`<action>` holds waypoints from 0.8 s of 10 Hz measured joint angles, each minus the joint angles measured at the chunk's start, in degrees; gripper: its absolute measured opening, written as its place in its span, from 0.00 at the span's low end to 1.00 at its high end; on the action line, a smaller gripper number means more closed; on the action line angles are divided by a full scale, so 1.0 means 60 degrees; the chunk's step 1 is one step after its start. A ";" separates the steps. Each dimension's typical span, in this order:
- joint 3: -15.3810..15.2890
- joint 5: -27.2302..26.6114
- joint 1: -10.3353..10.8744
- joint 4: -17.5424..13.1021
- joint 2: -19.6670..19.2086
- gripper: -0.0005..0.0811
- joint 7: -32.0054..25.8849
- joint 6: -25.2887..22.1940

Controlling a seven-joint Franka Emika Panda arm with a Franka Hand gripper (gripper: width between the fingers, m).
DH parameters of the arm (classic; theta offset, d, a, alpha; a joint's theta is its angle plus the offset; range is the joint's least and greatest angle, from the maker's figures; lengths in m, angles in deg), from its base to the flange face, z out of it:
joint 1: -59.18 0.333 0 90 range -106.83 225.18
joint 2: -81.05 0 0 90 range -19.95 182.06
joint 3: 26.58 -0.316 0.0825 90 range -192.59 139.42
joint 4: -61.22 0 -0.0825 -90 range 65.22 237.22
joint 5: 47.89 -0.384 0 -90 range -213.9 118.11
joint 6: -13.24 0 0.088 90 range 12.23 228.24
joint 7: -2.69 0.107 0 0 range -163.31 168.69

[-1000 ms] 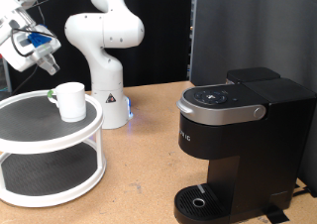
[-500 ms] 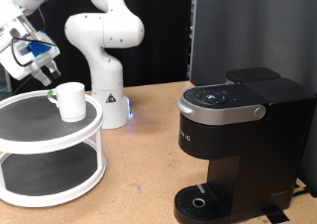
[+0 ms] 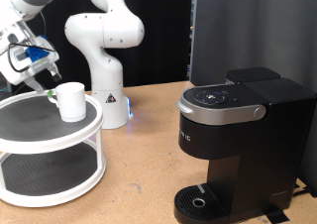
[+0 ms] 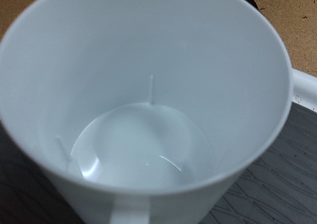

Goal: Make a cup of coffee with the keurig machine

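1. The keurig machine [image 3: 243, 145] stands nearest the exterior camera, lid down, well to the right of the two-tier white stand [image 3: 50, 150].
2. The cup [image 3: 70, 100] sits upright on that stand's top shelf; the wrist view looks into its empty inside [image 4: 149, 105].
3. The gripper [image 3: 42, 77] hovers just left of the cup; its jaws are opening.

I looked down at a slant into the cup [image 4: 149, 105], which filled nearly the whole frame. Its inside was plain white and held nothing; thin raised ribs ran down the wall to a round, faintly bluish bottom. A bit of the handle [image 4: 302, 90] jutted out at the bottom edge. A dark grey ribbed surface [image 4: 272, 184] showed at the lower right, and a strip of brown board [image 4: 292, 21] at the upper right. My own fingers did not show.
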 joint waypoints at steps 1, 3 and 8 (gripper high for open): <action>0.0031 -0.0028 0.0007 0.0031 -0.0051 0.98 -0.0002 0.0107; 0.0165 -0.0332 0.0098 0.0163 -0.0103 0.99 -0.0004 0.0476; 0.0413 -0.0836 0.0529 0.0272 -0.0191 0.99 -0.0009 0.1044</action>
